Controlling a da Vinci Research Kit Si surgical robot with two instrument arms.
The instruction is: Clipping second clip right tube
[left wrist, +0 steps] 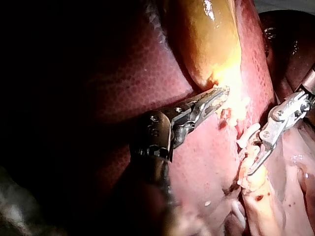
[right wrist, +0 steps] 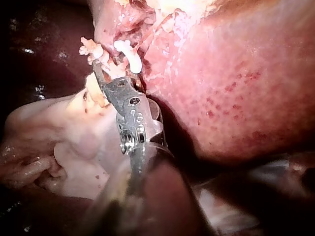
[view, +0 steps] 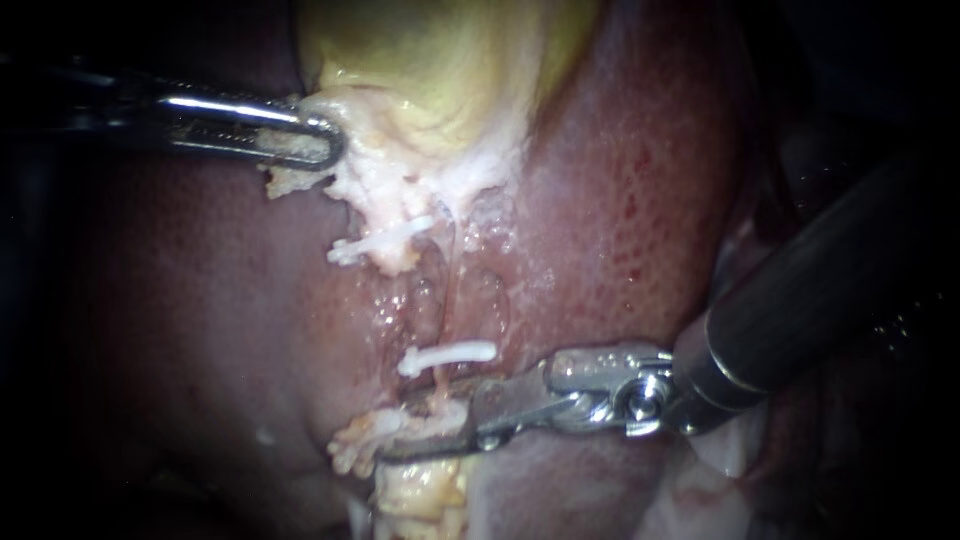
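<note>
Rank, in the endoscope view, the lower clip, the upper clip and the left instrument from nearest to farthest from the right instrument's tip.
1. Lower clip: just above the right instrument tip.
2. Upper clip: higher up, below the gallbladder.
3. Left instrument: farthest, at upper left, jaws shut on pale tissue.

Backdrop: wet, red-brown liver (view: 620, 230) fills each view behind everything else
Edges: the endoscope view falls away into darkness at left and right
Light: brightest at the centre, glinting off the moist tissue
Room: hidden in the dark
</note>
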